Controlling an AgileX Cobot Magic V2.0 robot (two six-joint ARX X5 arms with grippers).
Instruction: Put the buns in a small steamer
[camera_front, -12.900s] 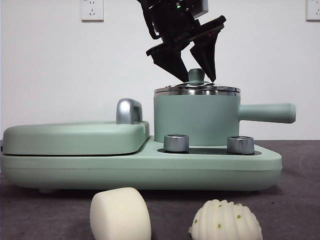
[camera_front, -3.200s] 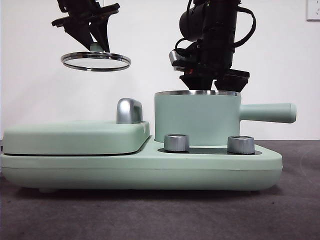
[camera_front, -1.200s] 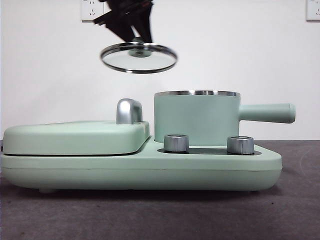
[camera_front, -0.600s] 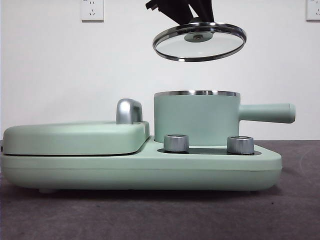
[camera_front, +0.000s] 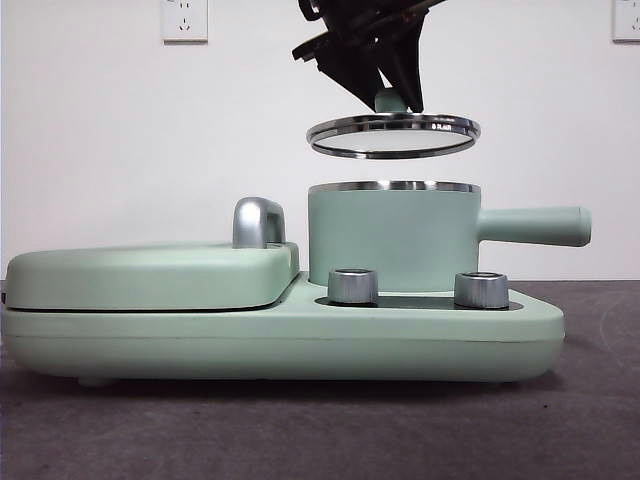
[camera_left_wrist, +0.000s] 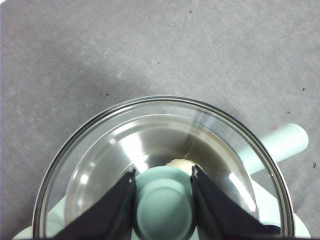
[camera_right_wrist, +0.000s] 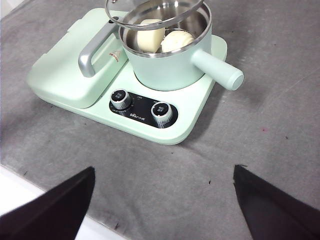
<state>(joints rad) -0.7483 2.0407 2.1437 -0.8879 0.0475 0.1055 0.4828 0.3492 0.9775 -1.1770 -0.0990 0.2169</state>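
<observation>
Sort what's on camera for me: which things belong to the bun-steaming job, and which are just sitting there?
In the job:
- buns, both inside the steamer
- small steamer
- glass lid, held above the steamer
- left pincer, shut on the lid's knob

Just there:
- flat hinged section
- two dials
- wall sockets
- right pincer, open, waiting

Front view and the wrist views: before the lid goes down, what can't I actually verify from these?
- Buns: front view hides them behind the steamer wall; the right wrist view shows two, their near sides cut by the rim.
- Lid: how its far edge lines up with the rim; left wrist view is cut off at the bottom edge.
- Left gripper: the knob fills the gap, contact points unseen.
- Right gripper: only the tips show.
</observation>
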